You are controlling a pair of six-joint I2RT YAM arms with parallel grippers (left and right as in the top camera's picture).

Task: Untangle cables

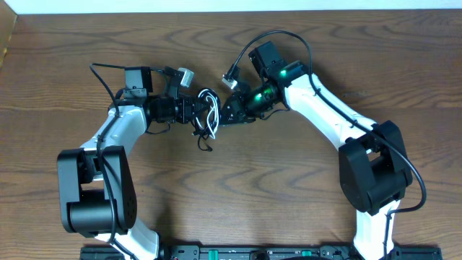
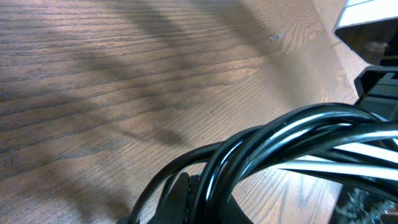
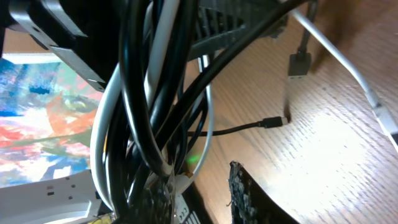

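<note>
Close up, the cables [image 1: 208, 112] are one snarl: glossy black cords [image 2: 261, 149] lapped over each other in thick loops, with a white cord [image 3: 102, 124] threaded through them. In the right wrist view the bundle hangs almost upright, strands crossing and pinching together low down. A thin black lead trails out of it and ends in a small black plug [image 3: 273, 121] hanging above the wood, and a grey plug [image 3: 300, 64] sits a little beyond that.

The knot is held up between the two arms at the middle of the table [image 1: 274, 202], one loose black end drooping below it. The left gripper [image 1: 195, 114] has its jaws closed tight, clamped on the cables from its side. The right gripper [image 1: 225, 110] presses in from the other side; one rough black pad [image 3: 249, 193] shows just beside the bundle, but whether its narrow jaws actually pinch the cords I cannot tell.

The table is dark brown wood with strong wavy grain, streaked with soft shadows. Past it, a brightly painted patch [image 3: 43, 118] of reds and blues shows in the right wrist view, and a pale strip [image 1: 216, 6] runs along the far edge.
</note>
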